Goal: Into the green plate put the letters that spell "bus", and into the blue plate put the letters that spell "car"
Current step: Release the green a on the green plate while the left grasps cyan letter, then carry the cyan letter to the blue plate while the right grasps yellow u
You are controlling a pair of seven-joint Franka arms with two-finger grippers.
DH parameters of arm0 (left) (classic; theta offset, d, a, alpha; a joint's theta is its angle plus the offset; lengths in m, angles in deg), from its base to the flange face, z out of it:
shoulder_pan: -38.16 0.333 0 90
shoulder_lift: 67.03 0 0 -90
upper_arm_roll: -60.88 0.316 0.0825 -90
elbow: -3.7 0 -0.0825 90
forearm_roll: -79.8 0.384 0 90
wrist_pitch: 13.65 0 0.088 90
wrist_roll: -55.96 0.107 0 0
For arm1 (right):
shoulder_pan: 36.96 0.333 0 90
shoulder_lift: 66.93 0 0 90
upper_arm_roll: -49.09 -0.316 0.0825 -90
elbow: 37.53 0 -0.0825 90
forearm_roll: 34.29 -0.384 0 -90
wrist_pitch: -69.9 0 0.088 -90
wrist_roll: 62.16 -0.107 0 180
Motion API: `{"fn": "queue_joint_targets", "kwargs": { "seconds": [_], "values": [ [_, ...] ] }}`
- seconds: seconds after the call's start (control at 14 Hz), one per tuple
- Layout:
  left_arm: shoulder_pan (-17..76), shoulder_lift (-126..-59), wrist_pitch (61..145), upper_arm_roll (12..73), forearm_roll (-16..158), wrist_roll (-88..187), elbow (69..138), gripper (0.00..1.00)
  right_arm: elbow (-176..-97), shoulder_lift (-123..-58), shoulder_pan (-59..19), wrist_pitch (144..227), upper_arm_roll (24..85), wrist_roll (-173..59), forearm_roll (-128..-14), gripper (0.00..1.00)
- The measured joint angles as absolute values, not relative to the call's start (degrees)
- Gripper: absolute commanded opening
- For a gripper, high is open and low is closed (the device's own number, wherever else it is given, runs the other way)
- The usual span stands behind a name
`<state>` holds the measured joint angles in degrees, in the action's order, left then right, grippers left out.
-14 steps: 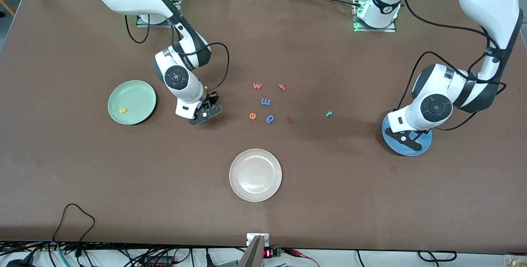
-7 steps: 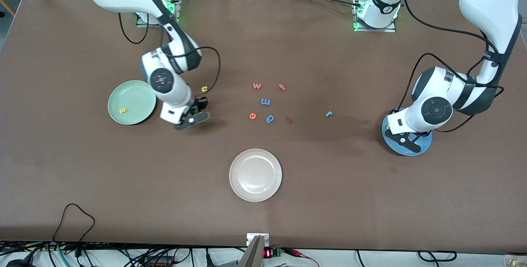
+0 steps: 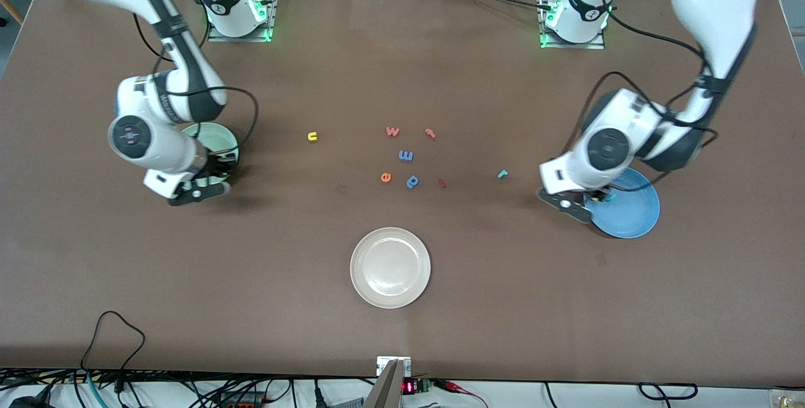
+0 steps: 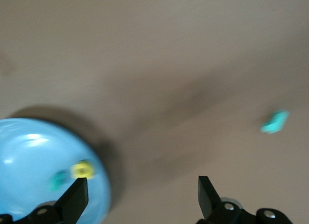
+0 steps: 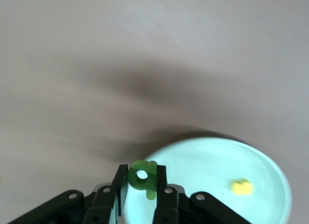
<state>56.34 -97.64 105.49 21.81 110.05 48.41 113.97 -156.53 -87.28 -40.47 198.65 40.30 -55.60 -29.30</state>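
My right gripper (image 3: 217, 169) is shut on the green "b" (image 5: 143, 178), with its fingers (image 5: 161, 178) clamped on both sides of the letter. It hangs over the rim of the green plate (image 3: 220, 136) (image 5: 217, 171), where a yellow "s" (image 5: 241, 187) lies. My left gripper (image 3: 588, 202) (image 4: 142, 200) is open and holds nothing, at the edge of the blue plate (image 3: 629, 210) (image 4: 34, 156). A yellow "a" (image 4: 83, 170) and a teal "c" (image 4: 59, 179) lie in that plate. The yellow "u" (image 3: 312, 136) and the teal "r" (image 3: 502, 174) (image 4: 275, 121) lie on the table.
Mid-table lie other small letters: a pink "w" (image 3: 392, 131), a pink "t" (image 3: 430, 133), a blue letter (image 3: 406, 156), an orange "e" (image 3: 385, 177), a blue "p" (image 3: 412, 181) and a small red piece (image 3: 442, 183). A white plate (image 3: 390, 267) sits nearer the camera.
The right arm has carried the "b" from mid-table to the green plate, uncovering the "u". The left gripper has opened and slid off the blue plate's middle toward the "r".
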Motion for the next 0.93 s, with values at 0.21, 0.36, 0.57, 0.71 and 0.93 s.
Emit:
{"fn": "queue_joint_targets", "kwargs": {
  "seconds": [0.21, 0.36, 0.57, 0.71, 0.93],
  "values": [
    [50.2, -101.49, 111.2, 21.61, 110.05, 42.99, 115.07, 0.69, -157.39, -87.99, -43.73, 198.66, 40.31, -52.96, -29.3, 1.0],
    [47.24, -104.31, 113.2, 21.66, 110.06, 41.98, 115.37, 0.65, -157.4, -88.3, -43.89, 198.68, 40.15, -52.84, -29.3, 1.0],
    [46.63, -105.62, 114.73, 21.81, 110.26, 41.77, 115.87, 0.54, -157.37, -87.93, -43.15, 198.67, 39.14, -53.31, -29.31, 1.0],
    [47.06, -105.68, 114.8, 22.0, 110.87, 41.94, 115.91, 0.54, -157.44, -87.29, -41.26, 198.58, 37.68, -55.66, -29.35, 1.0],
    [47.48, -105.68, 114.82, 22.1, 112.26, 42.09, 115.91, 0.51, -159.34, -86.7, -39.58, 200.05, 32.31, -61.43, -29.52, 1.0]
  ]
}}
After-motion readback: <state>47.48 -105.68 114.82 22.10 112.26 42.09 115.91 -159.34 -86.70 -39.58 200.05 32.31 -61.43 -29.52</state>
